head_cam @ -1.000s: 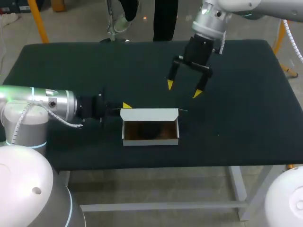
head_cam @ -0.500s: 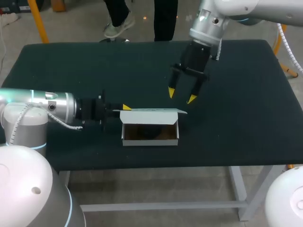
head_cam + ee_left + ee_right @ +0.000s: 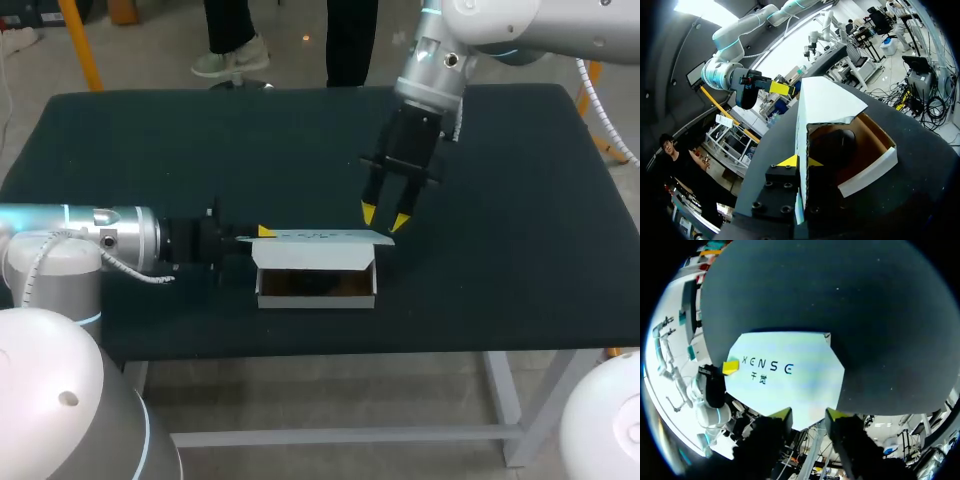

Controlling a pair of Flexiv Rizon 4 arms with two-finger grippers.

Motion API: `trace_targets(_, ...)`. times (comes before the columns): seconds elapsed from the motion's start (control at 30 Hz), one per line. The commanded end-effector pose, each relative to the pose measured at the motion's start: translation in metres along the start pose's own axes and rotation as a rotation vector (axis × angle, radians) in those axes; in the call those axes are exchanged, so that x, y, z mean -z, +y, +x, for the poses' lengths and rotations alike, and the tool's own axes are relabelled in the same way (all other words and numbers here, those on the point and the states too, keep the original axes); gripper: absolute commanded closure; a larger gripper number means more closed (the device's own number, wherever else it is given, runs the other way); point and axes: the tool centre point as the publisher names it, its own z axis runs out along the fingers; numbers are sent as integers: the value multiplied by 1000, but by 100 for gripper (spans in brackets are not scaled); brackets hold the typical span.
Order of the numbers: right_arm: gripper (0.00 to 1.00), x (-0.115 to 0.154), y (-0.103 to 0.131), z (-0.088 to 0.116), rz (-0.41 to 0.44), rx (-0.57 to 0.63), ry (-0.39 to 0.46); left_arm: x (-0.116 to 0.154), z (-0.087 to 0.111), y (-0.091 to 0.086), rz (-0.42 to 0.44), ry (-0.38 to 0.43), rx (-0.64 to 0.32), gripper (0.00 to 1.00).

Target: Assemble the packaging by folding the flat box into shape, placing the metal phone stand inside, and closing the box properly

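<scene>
Box [image 3: 316,286] long axis left-right, mouth up; left tool [image 3: 264,232] clamped on it, right tool [image 3: 384,217] slightly apart.

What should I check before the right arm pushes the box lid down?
1. Stand inside the box: ok, a dark shape lies in it.
2. Left tool holding the box: ok, its fingers clamp a white panel at the box's end.
3. Right tool above the lid: ok, over its right end, gripping nothing.
4. Lid shut: not ok, it leans over the opening and the front is uncovered.
5. Front tuck flap lined up: cannot tell.
</scene>
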Motion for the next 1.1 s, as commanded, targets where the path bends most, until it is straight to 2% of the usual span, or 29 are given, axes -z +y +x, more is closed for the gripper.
trace_targets(0.03, 53, -5, 2, 1, 16, 8, -5, 0, 8, 0, -13, -15, -10, 100)
trace_targets(0.67, 54, -29, -3, 0, 33, 38, -31, 0, 8, -2, -31, -18, -36, 100)
trace_targets(0.7, 55, -30, -3, 0, 33, 39, -31, 1, 8, -2, -31, -18, -36, 92)
trace_targets(0.87, 56, -33, -3, -2, 36, 39, -30, 2, 8, -2, -35, -22, -40, 90)
trace_targets(1.1, 56, -36, -3, -3, 42, 40, -30, 5, 10, -3, -45, -28, -51, 77)
